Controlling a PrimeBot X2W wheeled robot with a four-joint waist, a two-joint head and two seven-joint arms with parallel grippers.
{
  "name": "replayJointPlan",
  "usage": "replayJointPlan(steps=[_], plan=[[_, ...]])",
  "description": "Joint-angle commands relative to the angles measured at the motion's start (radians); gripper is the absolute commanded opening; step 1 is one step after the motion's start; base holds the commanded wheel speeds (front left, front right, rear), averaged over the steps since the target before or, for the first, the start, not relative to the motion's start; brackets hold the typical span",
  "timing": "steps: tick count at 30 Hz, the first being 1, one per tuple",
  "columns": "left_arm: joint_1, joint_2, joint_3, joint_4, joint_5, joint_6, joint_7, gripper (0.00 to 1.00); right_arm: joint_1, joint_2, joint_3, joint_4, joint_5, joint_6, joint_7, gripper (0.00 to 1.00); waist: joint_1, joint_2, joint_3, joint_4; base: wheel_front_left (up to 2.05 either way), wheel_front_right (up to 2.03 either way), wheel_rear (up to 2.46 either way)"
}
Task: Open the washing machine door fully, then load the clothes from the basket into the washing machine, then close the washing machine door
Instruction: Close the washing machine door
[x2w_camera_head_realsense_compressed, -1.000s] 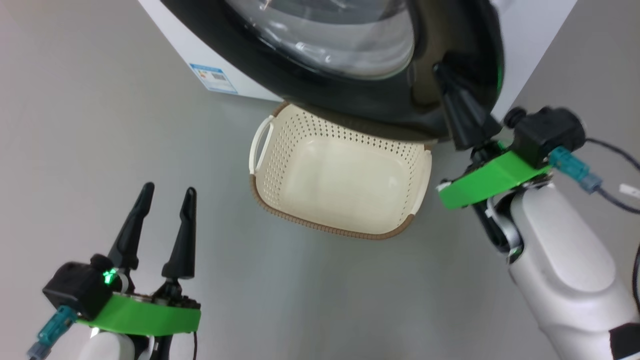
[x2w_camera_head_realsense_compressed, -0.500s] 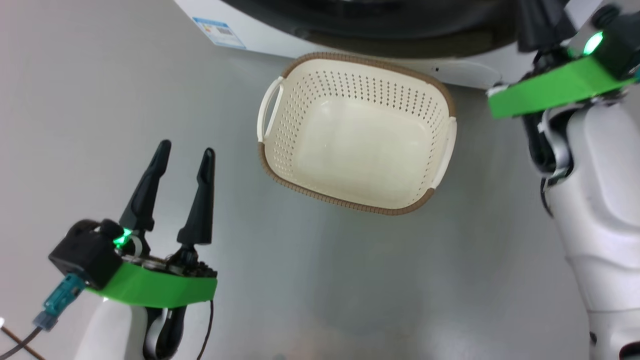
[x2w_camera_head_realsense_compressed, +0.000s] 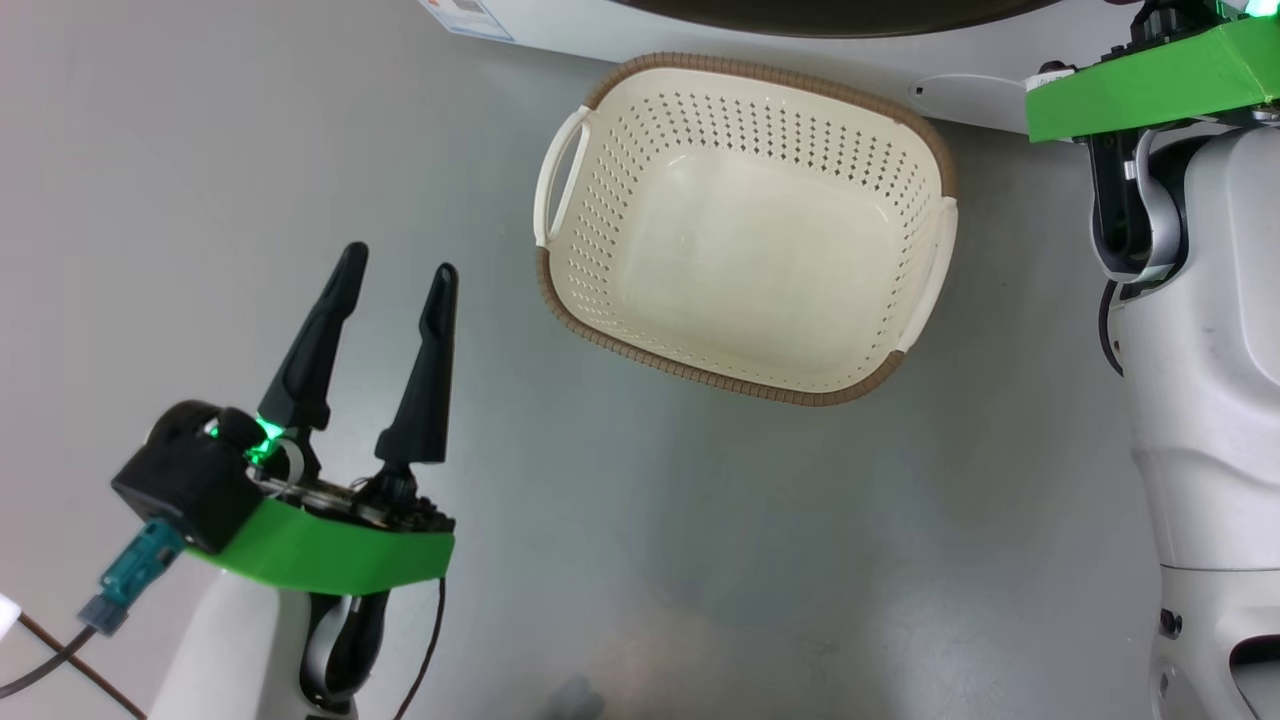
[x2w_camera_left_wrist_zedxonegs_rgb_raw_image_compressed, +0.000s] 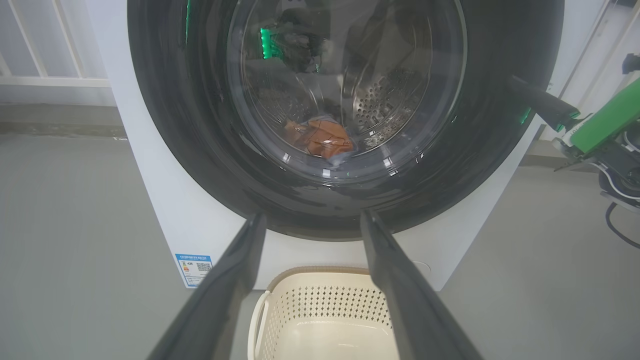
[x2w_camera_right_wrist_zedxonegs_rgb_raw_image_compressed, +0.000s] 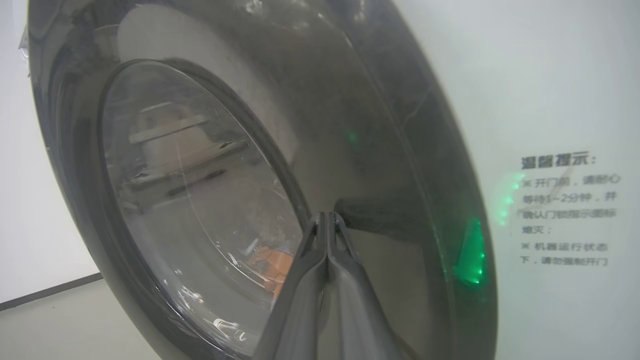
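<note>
Since a second ago the head camera has tipped downward, so the whole basket (x2w_camera_head_realsense_compressed: 610, 230) shows, empty on the floor (x2w_camera_head_realsense_compressed: 200, 150) just before the washing machine (x2w_camera_left_wrist_zedxonegs_rgb_raw_image_compressed: 165, 220), where the washing machine door (x2w_camera_left_wrist_zedxonegs_rgb_raw_image_compressed: 165, 125) covered its far rim. The door now lies flat against the white front, with the clothes (x2w_camera_left_wrist_zedxonegs_rgb_raw_image_compressed: 322, 140) behind its glass. Your right gripper (x2w_camera_right_wrist_zedxonegs_rgb_raw_image_compressed: 326, 216) has its fingers pressed together on nothing, tips at the door's black ring near its right edge, and the left gripper (x2w_camera_head_realsense_compressed: 398, 262) hovers spread and empty; I judge only a firm last push may remain.
</note>
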Motion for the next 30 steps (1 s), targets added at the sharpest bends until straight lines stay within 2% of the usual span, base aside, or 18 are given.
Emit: replayJointPlan(steps=[1,4,7,13,18,20,21,24,25,26,30], plan=[[-0.014,0.037,0.032,-0.023,-0.006,0.001,-0.006,1.00,-0.045,0.009,-0.027,-0.023,-0.004,-0.010,-0.001,0.00,-0.0001,0.0000,-0.001,0.000,0.00,0.00,0.00],[-0.015,0.040,0.030,-0.018,-0.006,0.001,-0.006,1.00,-0.048,0.012,-0.032,-0.021,-0.006,-0.010,-0.001,0.00,-0.0001,0.0000,-0.007,0.000,0.00,0.00,0.00],[-0.010,0.042,0.031,-0.011,-0.004,0.001,-0.006,1.00,-0.031,0.013,0.018,-0.014,0.011,-0.010,-0.001,0.00,-0.0001,0.0000,-0.022,-0.006,0.00,0.00,0.00],[0.014,0.056,0.038,0.013,-0.001,0.001,-0.006,1.00,0.046,0.013,0.090,-0.017,0.046,-0.010,-0.001,0.00,-0.0001,0.0000,-0.072,-0.028,0.00,0.00,0.00],[0.044,0.074,0.050,0.042,0.004,0.001,-0.006,1.00,0.129,0.014,0.112,-0.034,0.074,-0.010,-0.001,0.00,-0.0001,0.0000,-0.136,-0.050,0.00,0.00,0.00],[0.060,0.080,0.059,0.051,0.007,0.001,-0.006,1.00,0.166,0.014,0.105,-0.046,0.087,-0.010,-0.001,0.16,-0.0001,0.0000,-0.164,-0.060,0.00,0.00,0.00],[0.068,0.083,0.064,0.055,0.008,0.001,-0.006,1.00,0.185,0.014,0.104,-0.052,0.093,-0.010,-0.001,0.30,-0.0001,0.0000,-0.178,-0.065,0.00,0.00,0.00],[0.097,0.091,0.078,0.065,0.012,0.001,-0.006,1.00,0.244,0.014,0.103,-0.075,0.107,-0.010,-0.001,0.55,-0.0001,0.0000,-0.220,-0.082,0.00,0.00,0.00],[0.106,0.094,0.083,0.069,0.013,0.001,-0.006,1.00,0.263,0.014,0.106,-0.081,0.111,-0.010,-0.001,0.87,-0.0001,0.0000,-0.233,-0.087,0.00,0.00,0.00],[0.115,0.097,0.088,0.072,0.013,0.001,-0.006,1.00,0.282,0.014,0.110,-0.086,0.115,-0.010,-0.001,0.99,-0.0001,0.0000,-0.246,-0.093,0.00,0.00,0.00],[0.140,0.104,0.103,0.078,0.018,0.001,-0.006,1.00,0.339,0.014,0.116,-0.096,0.120,-0.010,-0.001,1.00,-0.0001,0.0000,-0.283,-0.111,0.00,0.00,0.00]])
